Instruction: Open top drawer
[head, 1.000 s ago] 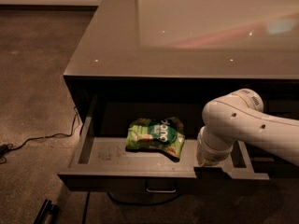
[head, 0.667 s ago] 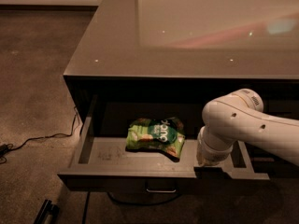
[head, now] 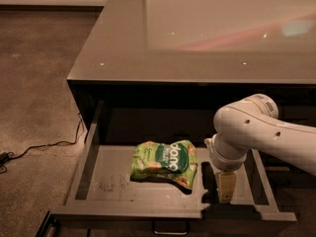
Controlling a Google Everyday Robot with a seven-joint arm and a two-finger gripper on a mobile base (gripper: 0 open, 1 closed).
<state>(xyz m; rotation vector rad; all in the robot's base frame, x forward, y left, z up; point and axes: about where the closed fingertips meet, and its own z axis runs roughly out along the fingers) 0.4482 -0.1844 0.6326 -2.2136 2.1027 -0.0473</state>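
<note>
The top drawer (head: 128,211) is found at 6 o'clock of the view, pulled well out from under the dark countertop (head: 148,48), so the task is judged to be nearly or fully done. At 9 o'clock, a thin cable (head: 44,147) is laid on the floor, well apart from the drawer. Inside, near the centre of the light grey bottom, a green snack bag (head: 165,162) is seen lying flat. Just beside it, toward 4 o'clock, the gripper (head: 225,189) is held pointing down, close behind the front wall of the drawer. This place is probably chosen so that the front can be drawn outward from inside and not by the metal pull (head: 170,228). The gripper is open, and nothing is held by it. The white arm (head: 256,130) is cut off at 3 o'clock. The pull is just above the lower edge, and the back of the drawer is lost in shadow.
</note>
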